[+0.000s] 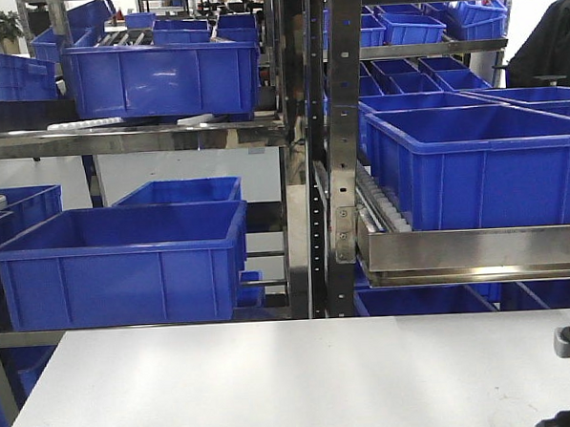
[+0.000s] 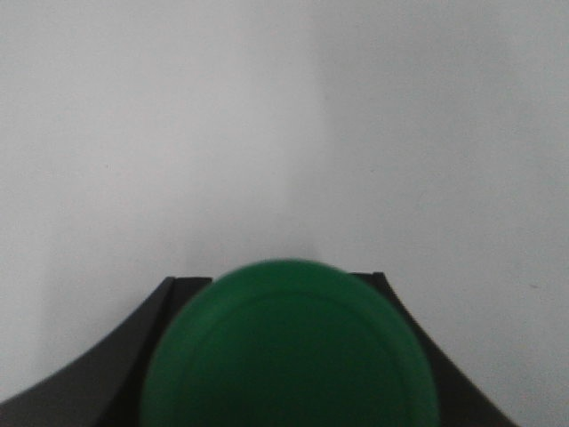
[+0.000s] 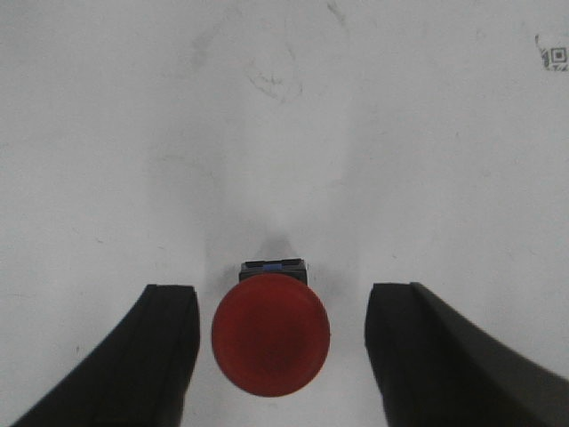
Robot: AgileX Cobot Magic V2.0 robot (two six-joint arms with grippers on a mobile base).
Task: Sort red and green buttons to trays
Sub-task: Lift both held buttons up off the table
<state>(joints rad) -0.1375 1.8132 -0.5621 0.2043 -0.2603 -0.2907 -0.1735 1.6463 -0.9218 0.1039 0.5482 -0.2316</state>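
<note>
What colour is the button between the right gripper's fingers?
The button is red; right wrist view.

Matt white desk (image 3: 284, 133), lightly scuffed and smudged. On it, red button (image 3: 270, 334) of smooth, dull-sheened plastic, between matt black jaws. Over the desk, green button (image 2: 289, 356), smooth plastic, blurred. Beyond the desk, glossy blue plastic crates (image 1: 125, 270) on a rack (image 1: 478, 251) of shiny bare metal.

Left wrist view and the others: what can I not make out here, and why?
- Left wrist view: the green button cap is blurred and cut by the lower edge; it hides its own body and whether the left fingers grip it.
- Right wrist view: the red button's cap covers most of its body.
- Front view: no tray or button shows; the white table is cut by the lower edge.
</note>
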